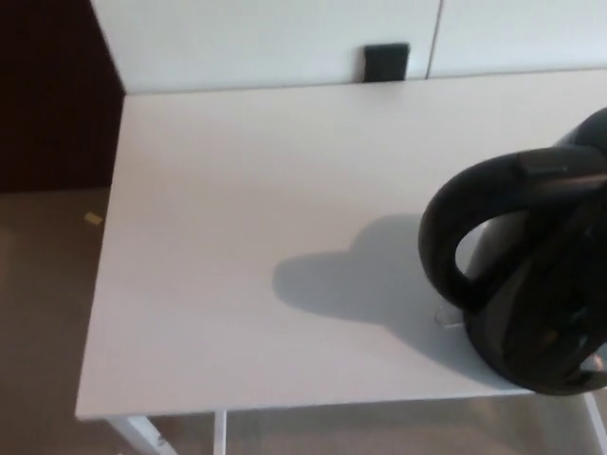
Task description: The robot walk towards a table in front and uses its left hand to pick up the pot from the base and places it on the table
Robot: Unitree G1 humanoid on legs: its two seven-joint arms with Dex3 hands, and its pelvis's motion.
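Note:
The pot is a black electric kettle standing near the right front corner of the white table. Its thick black loop handle faces left, and a strip of white tabletop shows through the loop. Its lower part is a dark, blurred mass, so I cannot make out where the pot ends and the base begins. The right edge of the picture cuts the pot off. It throws a soft shadow to its left on the tabletop. Neither of my hands shows in the head view.
A white panelled wall runs behind the table, with a small black box on it. Left of the table there is brown floor with a small yellow scrap and a dark area. White table legs show below the front edge.

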